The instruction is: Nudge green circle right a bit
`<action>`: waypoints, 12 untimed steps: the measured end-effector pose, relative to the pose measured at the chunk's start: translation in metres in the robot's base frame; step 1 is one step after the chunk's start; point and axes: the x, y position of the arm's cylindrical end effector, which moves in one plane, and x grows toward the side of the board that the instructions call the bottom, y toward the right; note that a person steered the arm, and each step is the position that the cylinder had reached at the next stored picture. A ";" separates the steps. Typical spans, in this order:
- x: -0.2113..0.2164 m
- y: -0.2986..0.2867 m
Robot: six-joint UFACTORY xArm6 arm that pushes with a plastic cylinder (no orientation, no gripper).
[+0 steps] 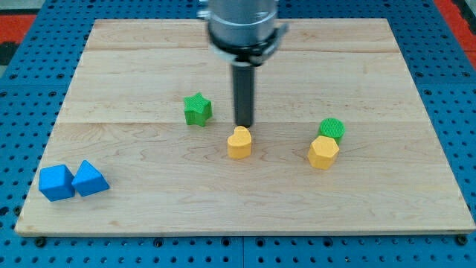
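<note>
The green circle (332,129) sits right of the board's middle, touching the top right of a yellow hexagon (323,152). My tip (244,124) is well to the view's left of the green circle, just above a yellow heart-shaped block (239,142). A green star (197,109) lies left of my tip.
Two blue blocks, a cube (56,182) and a wedge-like one (90,179), sit side by side at the bottom left of the wooden board (238,216). The board rests on a blue pegboard (22,112).
</note>
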 end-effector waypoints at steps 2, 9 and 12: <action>0.073 -0.058; 0.065 -0.073; 0.072 -0.069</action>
